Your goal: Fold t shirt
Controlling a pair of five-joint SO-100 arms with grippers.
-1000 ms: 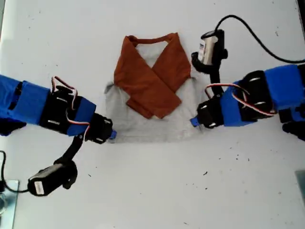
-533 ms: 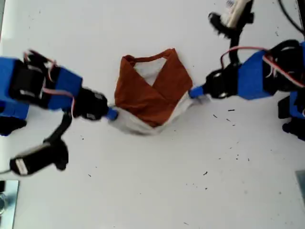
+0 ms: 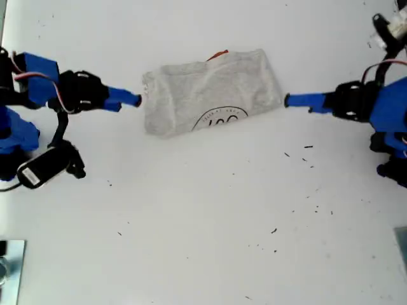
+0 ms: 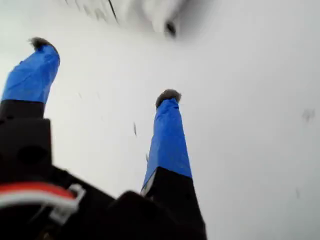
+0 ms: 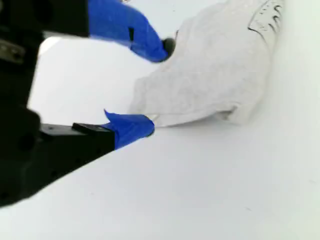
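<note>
The t shirt (image 3: pixel 203 92) lies folded into a grey rectangle near the far middle of the white table. Part of a black circular print (image 3: pixel 226 117) faces up and a sliver of rust-orange shows at its far edge. My second gripper (image 3: pixel 137 100) is at the shirt's end on the exterior view's left. It is open, and the shirt (image 5: pixel 215 70) has a corner just beyond its blue fingertips (image 5: pixel 159 86). My first gripper (image 3: pixel 287 100) is just off the opposite end. Its fingers (image 4: pixel 105 70) are spread open over bare table.
Each arm's wrist camera hangs beside it, one (image 3: pixel 44 168) at the exterior view's left and one (image 3: pixel 394 25) at its upper right. Small dark specks (image 3: pixel 308 147) dot the table. A metal object (image 3: pixel 9 267) sits at the exterior view's lower left corner.
Both grippers carried the shirt's near hem up and over the crossed orange sleeves. The grey side with the print now faces up. Both have let go and drawn back sideways.
</note>
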